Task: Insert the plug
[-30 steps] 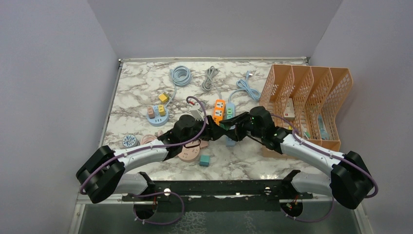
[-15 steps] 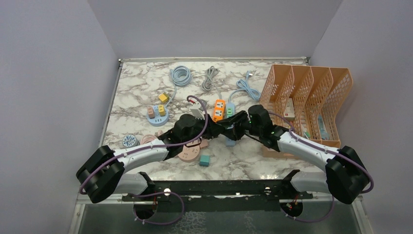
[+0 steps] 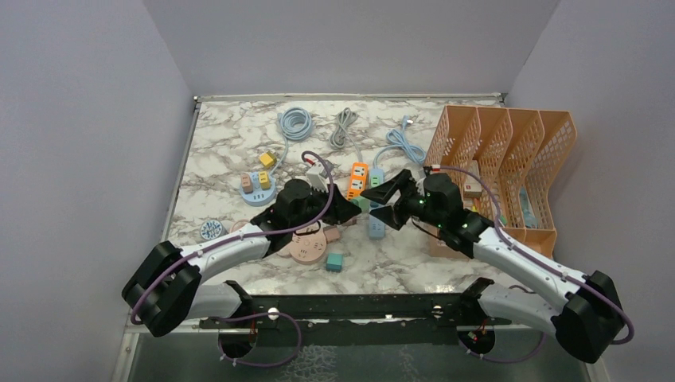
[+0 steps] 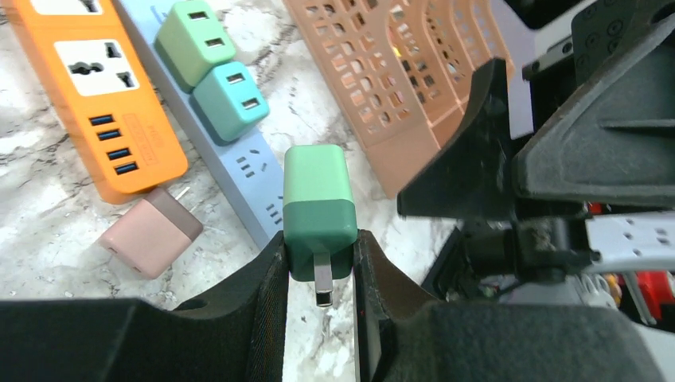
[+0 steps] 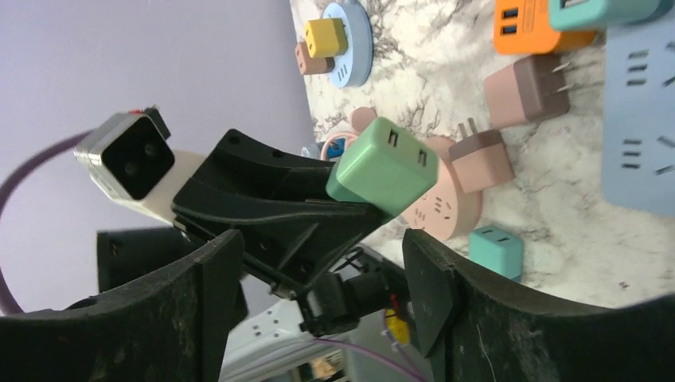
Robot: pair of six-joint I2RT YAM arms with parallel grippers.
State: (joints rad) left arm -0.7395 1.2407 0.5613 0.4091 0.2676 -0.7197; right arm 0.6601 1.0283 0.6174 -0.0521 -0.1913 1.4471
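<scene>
The plug [image 4: 318,207] is a green cube charger with metal prongs pointing back toward my left wrist. My left gripper [image 4: 318,248] is shut on its darker prong end and holds it above the marble, near the pale blue power strip [image 4: 232,169]. In the top view the left gripper [image 3: 350,208] and plug [image 3: 363,204] hang mid-table beside that strip [image 3: 376,228]. My right gripper [image 3: 390,199] is open just to the right of the plug, touching nothing. The right wrist view shows the plug [image 5: 386,167] beyond my open right gripper [image 5: 318,270].
Two green and teal chargers [image 4: 213,76] sit plugged in the blue strip, with an orange strip [image 3: 357,179] alongside. Loose pink adapter [image 4: 150,235], pink round socket [image 3: 308,245] and teal cube [image 3: 334,262] lie nearby. An orange file rack [image 3: 509,159] stands right; coiled cables [image 3: 296,123] lie behind.
My left gripper has shut on the green plug. The right gripper has opened, let go of it and risen a little.
</scene>
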